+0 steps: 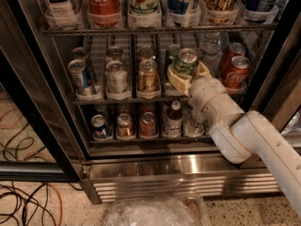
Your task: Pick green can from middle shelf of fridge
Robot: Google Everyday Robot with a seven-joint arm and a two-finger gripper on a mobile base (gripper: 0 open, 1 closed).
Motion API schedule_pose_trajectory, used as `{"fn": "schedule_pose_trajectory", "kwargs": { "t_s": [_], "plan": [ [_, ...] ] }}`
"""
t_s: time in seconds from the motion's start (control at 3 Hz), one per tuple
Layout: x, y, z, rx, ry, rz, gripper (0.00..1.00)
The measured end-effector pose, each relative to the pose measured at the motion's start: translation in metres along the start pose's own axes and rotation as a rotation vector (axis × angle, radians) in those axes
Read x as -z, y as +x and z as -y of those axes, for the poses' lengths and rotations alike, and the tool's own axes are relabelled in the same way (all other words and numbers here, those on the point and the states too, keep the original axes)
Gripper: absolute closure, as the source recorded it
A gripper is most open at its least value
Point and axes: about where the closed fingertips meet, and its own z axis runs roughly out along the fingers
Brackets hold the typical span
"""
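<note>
The green can [185,61] is held up in the fourth lane of the middle shelf [120,100] of the fridge [178,169]. It has a silver top and is tilted a little to the right. My gripper [186,73] reaches in from the lower right on a white arm. Its cream fingers [175,81] sit on both sides of the can and are shut on it. The can's lower half is hidden behind the fingers.
A gold-orange can [148,75], a silver can [116,77] and a blue can [80,76] stand to the left, and red Coca-Cola cans [236,71] to the right. Drink cans [103,1] stand on the rack above. Clear plastic [155,213] and cables [21,192] lie on the floor.
</note>
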Motion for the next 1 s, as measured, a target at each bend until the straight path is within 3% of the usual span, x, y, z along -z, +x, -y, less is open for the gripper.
{"fn": "schedule_pose_trajectory", "kwargs": {
  "t_s": [1.0],
  "plan": [
    [0.035, -0.005, -0.035, -0.053, -0.185, -0.058, 1.0]
  ]
}}
